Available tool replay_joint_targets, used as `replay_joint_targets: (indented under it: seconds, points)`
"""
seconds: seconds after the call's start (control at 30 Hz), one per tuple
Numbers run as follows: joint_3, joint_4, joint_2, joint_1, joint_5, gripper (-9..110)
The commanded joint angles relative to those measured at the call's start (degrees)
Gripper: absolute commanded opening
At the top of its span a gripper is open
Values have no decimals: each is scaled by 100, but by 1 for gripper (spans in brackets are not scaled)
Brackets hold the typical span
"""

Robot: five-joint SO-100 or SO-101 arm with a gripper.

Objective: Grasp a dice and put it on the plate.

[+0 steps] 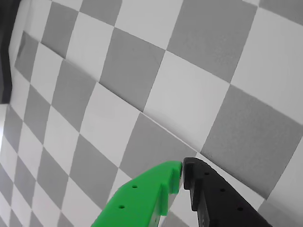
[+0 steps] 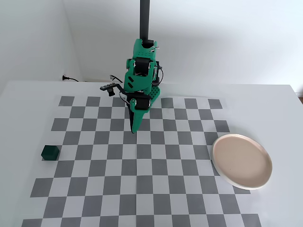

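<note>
In the fixed view the dark green dice (image 2: 49, 152) sits on the table at the left edge of the checkerboard. The pinkish-beige plate (image 2: 242, 160) lies at the board's right edge, empty. My gripper (image 2: 133, 130) hangs from the green arm over the board's upper middle, pointing down, far from both. In the wrist view the gripper (image 1: 182, 166) has its green and black fingers tip to tip, shut on nothing, above grey and white squares. Neither dice nor plate shows in the wrist view.
The checkerboard mat (image 2: 142, 189) covers most of the white table. A black post (image 2: 144, 19) rises behind the arm. A cable and plug (image 2: 66, 78) lie at the back left by the wall.
</note>
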Motion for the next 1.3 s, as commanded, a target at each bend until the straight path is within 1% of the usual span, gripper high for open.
replay_joint_targets:
  seconds: [0.0, 0.17, 0.3, 0.57, 0.63, 0.7, 0.73, 0.93, 1.0, 1.17, 1.27]
  points:
    - [-264, -9, 9, 79, -1151, -4]
    - [-62, -9, 18, 44, -2531, -4]
    - [35, -237, 18, 62, -3595, -4]
    - [-26, -879, 18, 176, -5229, -4]
    - [-18, -1081, 26, 211, -5651, 0]
    - [-35, -1371, 26, 185, -5854, 9]
    - [-70, -1503, 35, 149, -5933, 11]
    - [-668, -1573, -79, -237, -6126, 16]
    - [-1046, -1679, -536, -334, -6091, 17]
    - [-2320, -2118, -2285, -343, -5985, 18]
    - [-2988, -2162, -2997, -281, -6047, 19]
